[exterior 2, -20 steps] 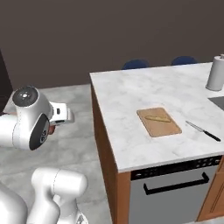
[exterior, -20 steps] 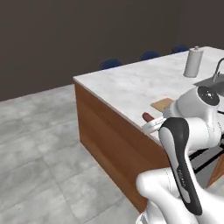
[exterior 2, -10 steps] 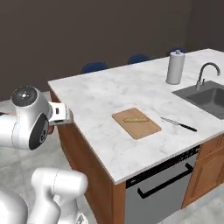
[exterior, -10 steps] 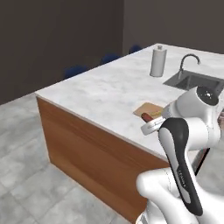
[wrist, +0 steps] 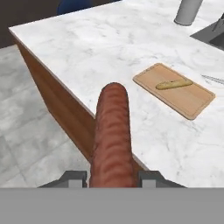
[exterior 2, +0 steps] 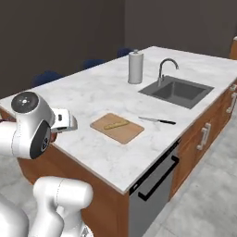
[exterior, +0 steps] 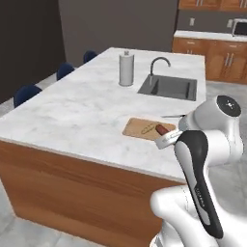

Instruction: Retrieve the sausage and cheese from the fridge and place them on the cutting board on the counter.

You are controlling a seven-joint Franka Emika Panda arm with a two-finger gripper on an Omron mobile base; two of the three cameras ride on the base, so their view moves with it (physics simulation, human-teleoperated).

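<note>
Driving round has brought the cutting board [wrist: 174, 89] nearer. Fingers [wrist: 151, 176] hold the sausage [wrist: 113, 135] tight, out beside the surface [wrist: 109, 48], so it can go onto that board.

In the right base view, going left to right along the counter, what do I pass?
Cutting board → paper towel roll → knife → faucet → sink.
</note>
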